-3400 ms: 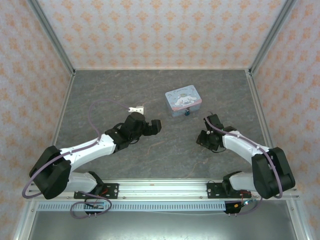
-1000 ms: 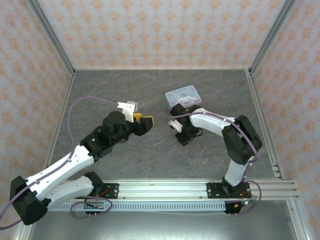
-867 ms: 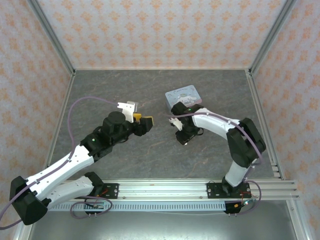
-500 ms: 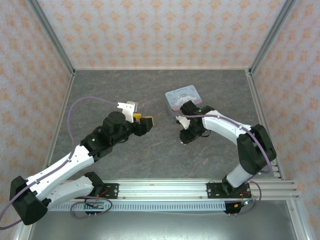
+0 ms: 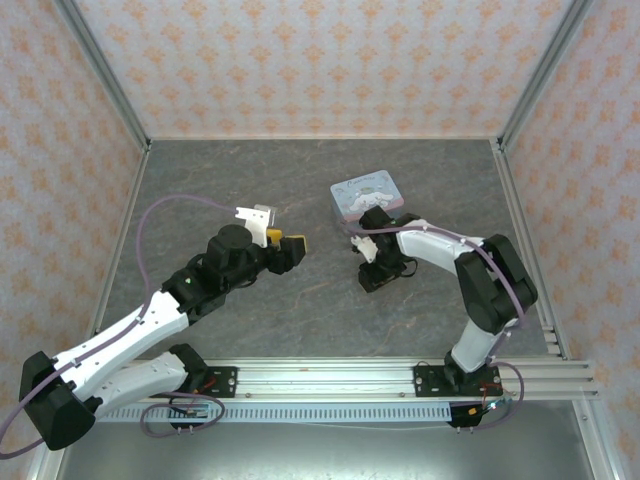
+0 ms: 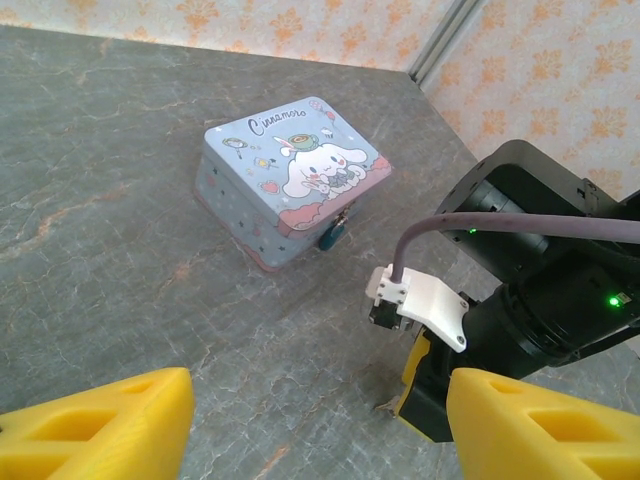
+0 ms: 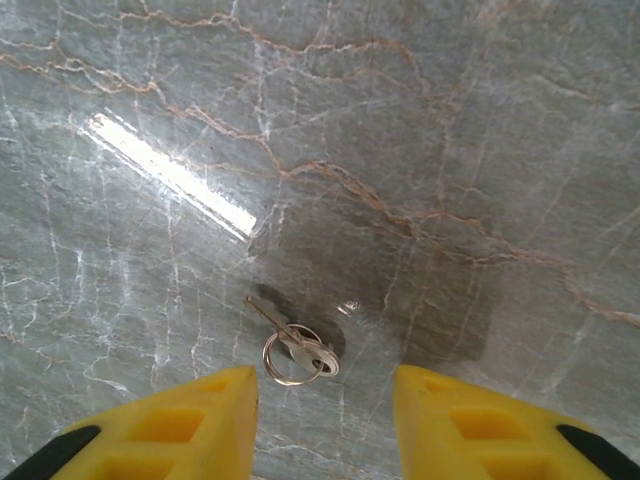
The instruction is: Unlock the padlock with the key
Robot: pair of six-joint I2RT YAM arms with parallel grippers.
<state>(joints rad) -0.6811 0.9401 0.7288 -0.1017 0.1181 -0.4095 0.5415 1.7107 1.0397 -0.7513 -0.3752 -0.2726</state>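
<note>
The right gripper (image 7: 322,385) is hovering over the table (image 7: 500,150) with its 2 fingers (image 7: 200,420) apart. The key (image 7: 292,348) is lying flat just ahead of the gap, ring nearest and blade pointing away to the left. The padlock (image 6: 335,235) is hanging at the front of the tin (image 6: 285,170), apart from the key. The left gripper (image 6: 320,420), also spread open, is facing it empty.

Grey marble table (image 5: 200,180), cartoon tin (image 5: 366,194), ringed key (image 7: 293,350)
</note>
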